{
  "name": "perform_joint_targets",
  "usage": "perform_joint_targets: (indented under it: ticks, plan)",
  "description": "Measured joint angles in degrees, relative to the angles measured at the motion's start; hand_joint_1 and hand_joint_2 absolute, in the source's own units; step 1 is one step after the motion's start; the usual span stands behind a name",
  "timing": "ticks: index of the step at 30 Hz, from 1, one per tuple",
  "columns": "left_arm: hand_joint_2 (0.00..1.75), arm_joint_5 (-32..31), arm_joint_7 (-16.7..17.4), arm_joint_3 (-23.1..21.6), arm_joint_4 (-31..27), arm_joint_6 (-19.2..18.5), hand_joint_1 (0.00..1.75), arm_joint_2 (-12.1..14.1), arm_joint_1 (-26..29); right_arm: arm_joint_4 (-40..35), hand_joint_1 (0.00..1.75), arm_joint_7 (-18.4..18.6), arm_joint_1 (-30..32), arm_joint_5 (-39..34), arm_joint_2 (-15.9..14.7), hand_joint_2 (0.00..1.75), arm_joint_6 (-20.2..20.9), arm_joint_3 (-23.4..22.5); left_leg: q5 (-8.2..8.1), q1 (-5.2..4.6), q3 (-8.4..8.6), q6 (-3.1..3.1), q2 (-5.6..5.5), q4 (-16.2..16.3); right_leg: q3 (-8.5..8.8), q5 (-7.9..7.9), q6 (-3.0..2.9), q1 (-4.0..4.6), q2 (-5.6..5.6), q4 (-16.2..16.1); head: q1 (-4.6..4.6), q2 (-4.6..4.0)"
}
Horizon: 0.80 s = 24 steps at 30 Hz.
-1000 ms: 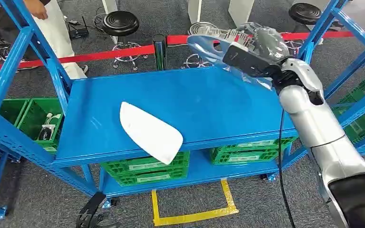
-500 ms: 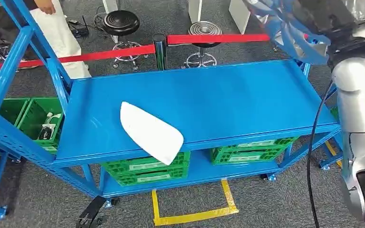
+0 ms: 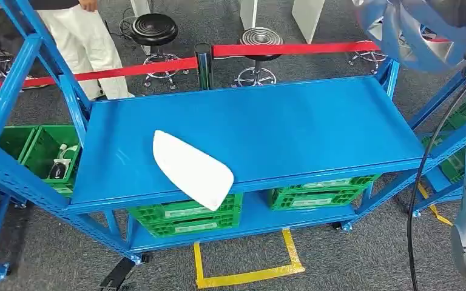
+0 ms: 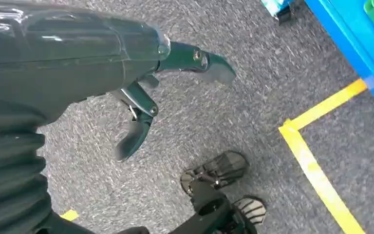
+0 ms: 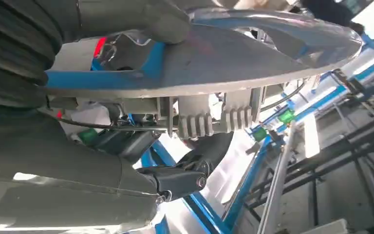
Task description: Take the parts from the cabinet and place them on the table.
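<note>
Silver part (image 3: 422,39) sitting gripped in right hand (image 5: 126,122), raised at top right, beyond counter (image 3: 291,127) corner, edge cut off. White part (image 3: 191,168) lying on counter front left. Green crates (image 3: 188,215) sitting on lower shelf; contents unreadable. Since earlier: right arm swinging further right. Left hand (image 4: 141,92) hanging over floor, fingers released, holding nothing.

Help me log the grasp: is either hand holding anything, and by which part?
The right hand holds a silver-blue part, thumb on its smooth shell and fingers under the ribbed underside, near one end. The left hand holds nothing.
</note>
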Motion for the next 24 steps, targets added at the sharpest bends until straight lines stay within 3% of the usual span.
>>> perform_joint_targets:
  ticks: [5,15,20,24]
  plan:
    - [1.75,-0.72,-0.07,0.00,-0.02,-0.22,0.00,0.00,0.06,-2.78,1.75,0.92,0.42,-5.42,-0.09,1.75,0.04,-0.72,0.00,0.01,0.02,0.00,0.06,0.00,0.00,0.00,0.00,0.00,0.02,0.00,-0.04,0.00]
    - [1.75,-0.96,-0.18,0.00,-0.02,-0.33,0.00,0.02,0.09,-5.83,1.75,1.40,0.98,-7.99,-0.33,1.75,-0.13,-1.83,-0.03,0.00,0.01,0.04,0.21,-0.01,0.00,0.00,0.00,0.00,0.06,-0.01,0.00,0.00]
    - [1.75,-0.81,-0.88,0.33,-0.22,0.37,0.00,0.74,1.32,-8.72,1.75,3.65,5.43,-21.45,-0.37,1.75,-1.82,-4.68,-0.07,0.00,0.01,0.05,0.33,-0.01,0.00,0.00,0.00,0.01,0.07,-0.01,0.02,0.00]
    - [1.75,1.45,-1.12,1.03,-0.70,1.22,0.00,2.17,2.74,-11.13,1.75,3.56,8.95,-23.86,0.04,1.75,-3.39,-5.86,-0.12,0.00,0.02,0.07,0.58,-0.05,0.00,-0.05,-0.06,0.02,0.15,-0.01,-0.02,0.00]
